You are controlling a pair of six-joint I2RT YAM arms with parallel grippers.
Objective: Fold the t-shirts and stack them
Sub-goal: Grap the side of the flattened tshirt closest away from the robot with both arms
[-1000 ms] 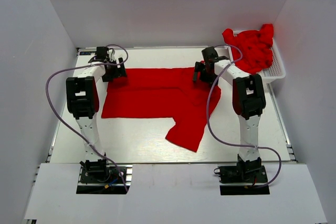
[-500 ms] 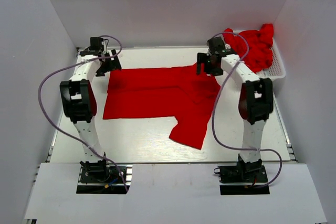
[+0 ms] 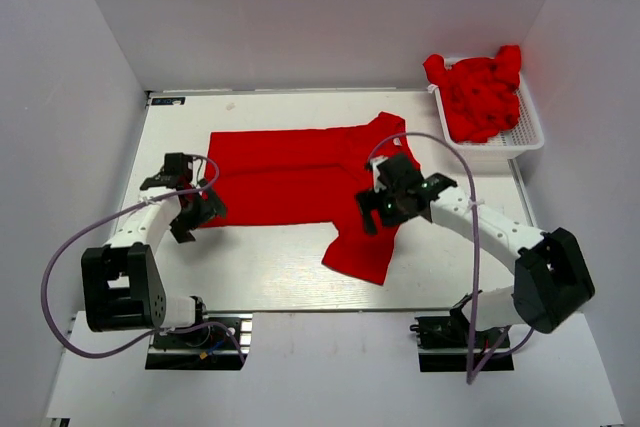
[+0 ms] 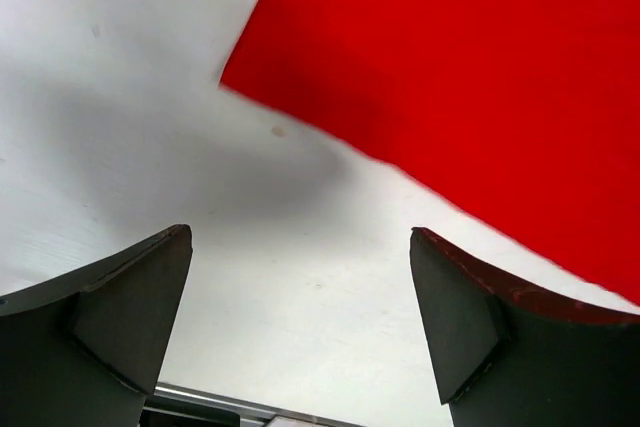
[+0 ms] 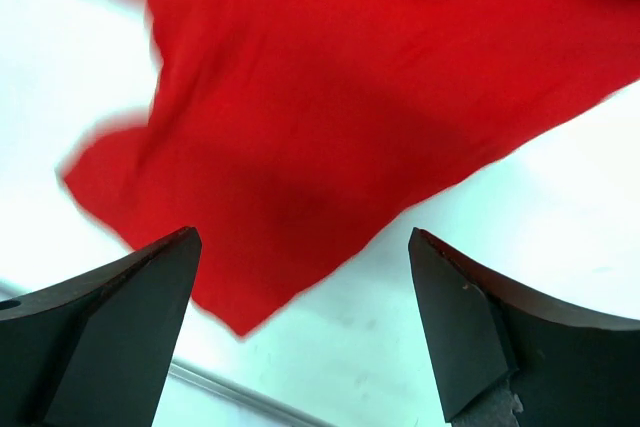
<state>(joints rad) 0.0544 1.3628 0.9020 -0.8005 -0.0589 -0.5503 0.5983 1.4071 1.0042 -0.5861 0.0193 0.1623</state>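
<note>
Landmark = spread t-shirt [image 3: 290, 172], flat on table [image 3: 260, 267], roughly mid-table, one sleeve reaching toward the near edge at its right end. Behind and right of it, a small gap apart: basket [image 3: 528, 139] at the far right corner, heap of t-shirts [image 3: 480, 97] in it, spilling over the far rim. Just left of its near-left corner, over bare table: left gripper [image 3: 203, 209], apart from the cloth. Above its right part, where that sleeve starts: right gripper [image 3: 380, 207]. In front of it, at the near edge: both arm bases.

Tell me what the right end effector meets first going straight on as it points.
Probably the spread bright red cloth t-shirt, near its edge; depth is unclear, so the bare white table could come first.
</note>
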